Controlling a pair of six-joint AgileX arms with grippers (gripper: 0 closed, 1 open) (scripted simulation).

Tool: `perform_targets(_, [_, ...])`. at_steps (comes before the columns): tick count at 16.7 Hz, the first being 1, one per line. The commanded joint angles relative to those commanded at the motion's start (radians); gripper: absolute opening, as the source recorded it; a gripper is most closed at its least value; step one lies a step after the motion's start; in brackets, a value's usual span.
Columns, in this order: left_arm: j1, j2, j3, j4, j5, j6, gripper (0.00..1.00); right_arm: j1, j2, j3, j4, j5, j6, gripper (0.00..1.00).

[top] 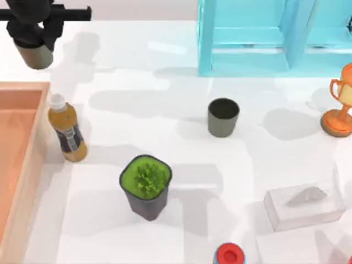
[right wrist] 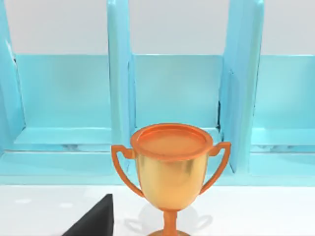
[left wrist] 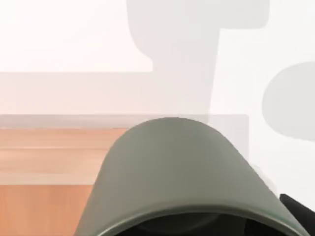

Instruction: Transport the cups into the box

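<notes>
— Far left, at nine o'clock?
— Orange-brown box (top: 19, 159), rim along the bench (top: 181, 126) edge. Up at eleven o'clock, left gripper (top: 34, 41) with jaws clamped on one cup (top: 35, 56), held beyond the box's far corner.
— Beside the box?
— Amber bottle (top: 67, 129), just right of the rim. Potted plant (top: 146, 186) at six o'clock.
— Centre?
— Second cup (top: 223, 117), upright on the bench, below the blue shelf (top: 258, 38).
— Right side?
— Trophy (top: 342, 102) at three o'clock; tissue box (top: 305, 206) at five. Right gripper's jaws: cannot tell.
</notes>
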Motion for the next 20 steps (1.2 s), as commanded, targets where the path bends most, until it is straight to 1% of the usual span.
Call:
perform_targets(3, [0.144, -0.172, -0.186, 0.002, 0.021, 0.115, 0.0, 0.0, 0.0, 0.0, 0.0, 0.0, 0.0, 1.0])
perform_targets(6, [0.284, -0.382, -0.448, -0.007, 0.04, 0.232, 0.0, 0.0, 0.0, 0.0, 0.0, 0.0, 0.0, 1.0])
perform_targets(9, [0.385, -0.598, -0.717, -0.019, 0.054, 0.328, 0.0, 0.0, 0.0, 0.0, 0.0, 0.0, 0.0, 1.0])
perform_targets(12, [0.436, -0.792, -0.929, -0.029, 0.067, 0.392, 0.0, 0.0, 0.0, 0.0, 0.0, 0.0, 0.0, 1.0])
perform_targets(14, [0.448, -0.885, -1.02, -0.033, 0.075, 0.417, 0.0, 0.0, 0.0, 0.0, 0.0, 0.0, 0.0, 1.0])
perform_targets(16, [0.451, -0.934, -1.068, -0.035, 0.081, 0.429, 0.0, 0.0, 0.0, 0.0, 0.0, 0.0, 0.0, 1.0])
perform_targets(20, [0.451, -0.944, -1.078, -0.036, 0.082, 0.431, 0.0, 0.0, 0.0, 0.0, 0.0, 0.0, 0.0, 1.0])
